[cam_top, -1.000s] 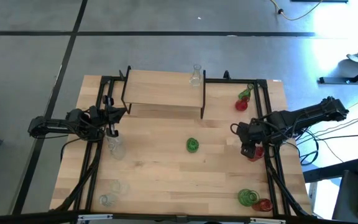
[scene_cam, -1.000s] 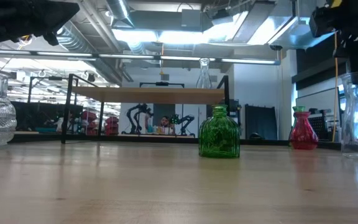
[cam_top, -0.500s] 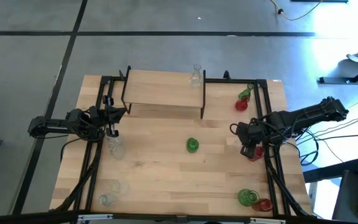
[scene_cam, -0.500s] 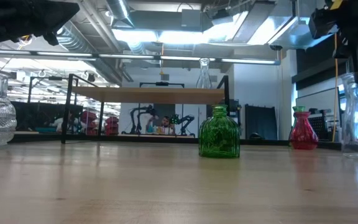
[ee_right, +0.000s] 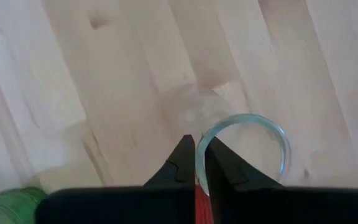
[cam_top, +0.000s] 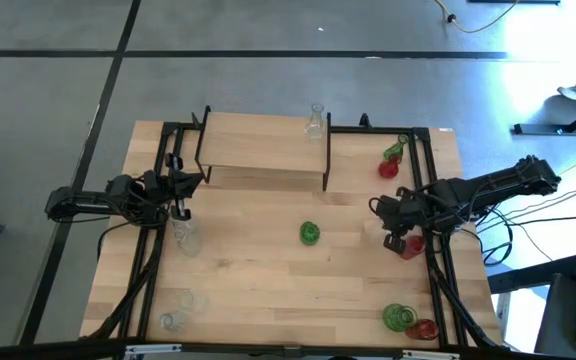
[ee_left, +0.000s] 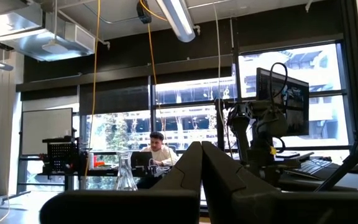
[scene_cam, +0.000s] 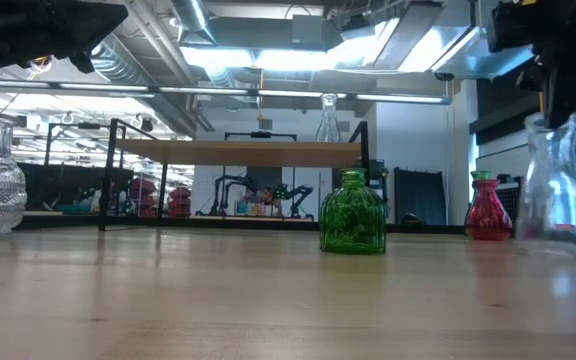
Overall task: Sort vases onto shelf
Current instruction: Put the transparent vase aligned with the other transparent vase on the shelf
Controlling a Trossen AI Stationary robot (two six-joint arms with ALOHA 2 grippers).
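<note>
My right gripper (ee_right: 197, 158) stands at the table's right (cam_top: 396, 238), pointing steeply down and shut on a clear vase (scene_cam: 553, 185). A red vase (cam_top: 412, 244) stands right beside it. One clear vase (cam_top: 315, 122) stands on the shelf (cam_top: 263, 150), at its far right corner. A green vase (cam_top: 310, 233) stands at mid table. My left gripper (cam_top: 180, 196) waits shut at the table's left, above a clear vase (cam_top: 185, 238). My right gripper pinches the clear vase's round rim (ee_right: 199, 144) between its two fingers, one inside the mouth and one outside. The fingers come from above, pointing steeply down. The vase leans a little, its base down at the tabletop (scene_cam: 553, 240).
A red vase (cam_top: 388, 168) and a green one (cam_top: 396, 150) sit at the far right. Another green (cam_top: 399, 318) and red vase (cam_top: 423, 328) sit at the near right. Two clear vases (cam_top: 176, 310) lie at the near left. Black frame rails run along both table sides.
My right gripper has shut on the clear vase's rim and turned slightly. The vase has shifted a little toward the table's left and now leans.
</note>
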